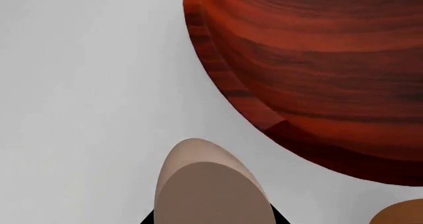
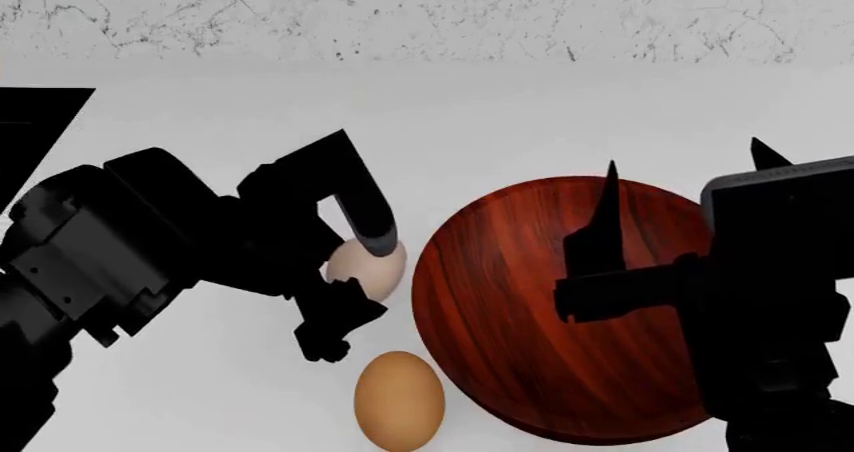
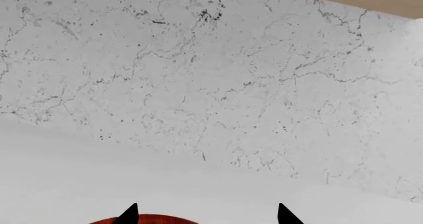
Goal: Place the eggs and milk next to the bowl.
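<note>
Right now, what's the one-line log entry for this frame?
left gripper: around pale egg, beside bowl | orange egg: on counter by bowl | right gripper: open, above bowl | milk: not visible

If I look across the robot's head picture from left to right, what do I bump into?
Left gripper holding the pale egg → orange egg → bowl → right gripper.

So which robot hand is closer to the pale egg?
Left. The left gripper is around the pale egg; the right gripper hangs over the bowl, far from it.
</note>
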Tool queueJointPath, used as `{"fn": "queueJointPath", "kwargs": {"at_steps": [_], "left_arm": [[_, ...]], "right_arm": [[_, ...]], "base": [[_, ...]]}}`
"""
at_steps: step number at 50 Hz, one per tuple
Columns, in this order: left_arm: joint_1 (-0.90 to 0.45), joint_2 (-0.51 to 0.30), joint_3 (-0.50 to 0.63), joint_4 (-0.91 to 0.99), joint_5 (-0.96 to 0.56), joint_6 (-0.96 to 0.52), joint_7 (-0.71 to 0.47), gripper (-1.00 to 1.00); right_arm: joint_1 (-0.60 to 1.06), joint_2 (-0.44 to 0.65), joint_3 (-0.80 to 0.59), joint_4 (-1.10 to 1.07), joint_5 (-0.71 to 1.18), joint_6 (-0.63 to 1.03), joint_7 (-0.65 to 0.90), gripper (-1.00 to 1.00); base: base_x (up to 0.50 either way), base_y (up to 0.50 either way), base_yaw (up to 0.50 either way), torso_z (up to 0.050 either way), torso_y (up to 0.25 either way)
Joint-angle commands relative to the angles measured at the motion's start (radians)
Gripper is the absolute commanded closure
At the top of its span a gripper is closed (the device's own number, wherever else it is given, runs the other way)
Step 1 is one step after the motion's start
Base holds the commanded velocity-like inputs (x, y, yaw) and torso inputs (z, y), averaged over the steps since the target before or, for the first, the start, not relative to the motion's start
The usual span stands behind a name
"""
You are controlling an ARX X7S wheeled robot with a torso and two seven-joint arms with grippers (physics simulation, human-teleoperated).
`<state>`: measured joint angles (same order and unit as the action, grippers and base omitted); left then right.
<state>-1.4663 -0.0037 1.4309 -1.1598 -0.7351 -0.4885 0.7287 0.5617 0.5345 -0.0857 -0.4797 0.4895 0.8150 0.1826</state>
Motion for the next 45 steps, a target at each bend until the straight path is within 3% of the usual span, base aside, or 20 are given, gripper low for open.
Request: {"fn": "queueJointPath", "kwargs": {"at_steps": [1, 42, 43, 45], "left_arm": [[0.011, 0.004, 0.049, 0.000, -0.065, 0.009, -0.023, 1.00], [0.045, 0.004, 0.064, 0.002, -0.060, 0.024, -0.050, 1.00], [0.047, 0.004, 0.068, 0.000, -0.053, 0.018, -0.049, -1.00], [0.050, 0.004, 0.064, -0.003, -0.049, 0.026, -0.057, -1.00]], "right_arm": [[-0.006, 0.002, 0.001, 0.008, -0.001, -0.008, 0.000, -1.00], [-0.010, 0.005, -0.007, 0.017, 0.000, -0.015, 0.007, -1.00], [-0.011, 0.005, -0.006, 0.018, 0.000, -0.018, 0.006, -1.00], [-0.015, 0.006, -0.007, 0.023, -0.002, -0.024, 0.005, -1.00]], "base": [[0.00, 0.00, 0.00, 0.000, 0.000], [0.00, 0.00, 0.00, 0.000, 0.000], [0.00, 0.00, 0.00, 0.000, 0.000], [0.00, 0.00, 0.00, 0.000, 0.000]]}}
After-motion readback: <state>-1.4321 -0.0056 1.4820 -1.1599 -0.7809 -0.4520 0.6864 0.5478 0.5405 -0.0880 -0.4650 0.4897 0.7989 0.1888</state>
